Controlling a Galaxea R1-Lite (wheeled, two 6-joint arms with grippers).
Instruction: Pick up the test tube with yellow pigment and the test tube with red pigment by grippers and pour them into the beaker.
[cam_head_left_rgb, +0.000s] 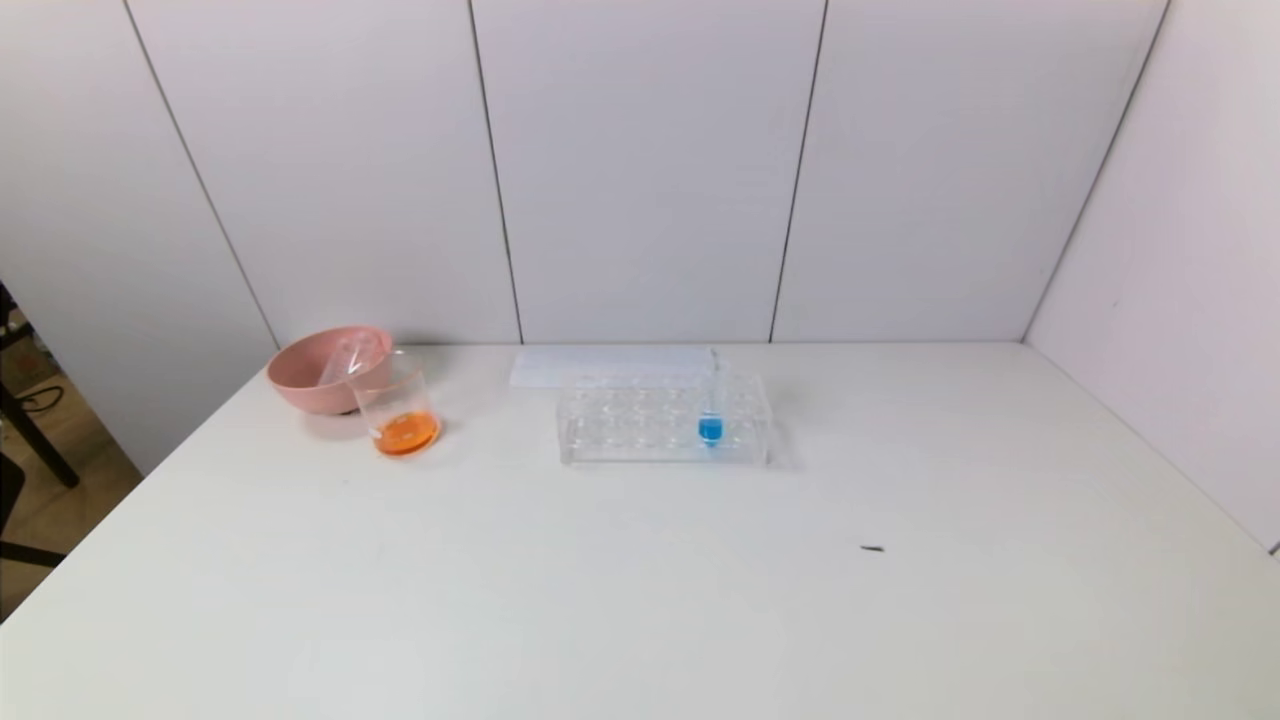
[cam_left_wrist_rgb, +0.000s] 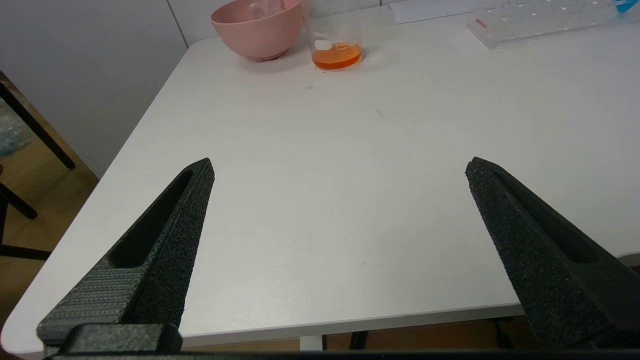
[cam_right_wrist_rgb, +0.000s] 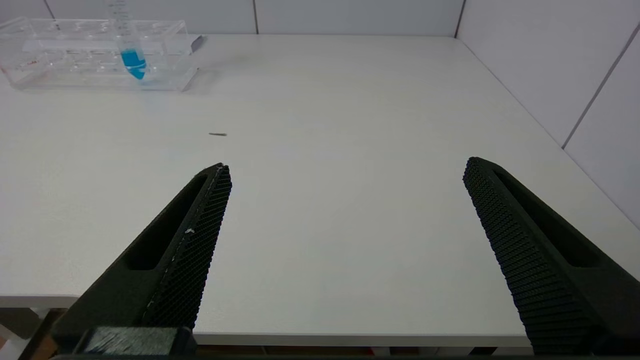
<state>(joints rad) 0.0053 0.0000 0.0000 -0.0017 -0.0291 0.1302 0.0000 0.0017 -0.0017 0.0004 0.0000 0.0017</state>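
Listing the bench from my console, left to right. Pink bowl (cam_head_left_rgb: 328, 368), far left: clear tubes appear to lie inside it, set aside; I cannot see any pigment in them. Beaker (cam_head_left_rgb: 395, 403), just beside the bowl and in front of it: orange liquid in the bottom, so I judge both pours done. Yellow and red tubes: neither stands in the rack; likely the ones in the bowl. Tube rack (cam_head_left_rgb: 664, 420), far centre: holds only the blue-tipped tube (cam_head_left_rgb: 710, 428), upright, untouched because the task does not call for it. Left gripper (cam_left_wrist_rgb: 340, 170), near left edge of the table (cam_head_left_rgb: 640, 600): fingers wide apart, empty, still moving. Right gripper (cam_right_wrist_rgb: 347, 170), near right edge: fingers wide apart, empty, parked clear of the glassware.
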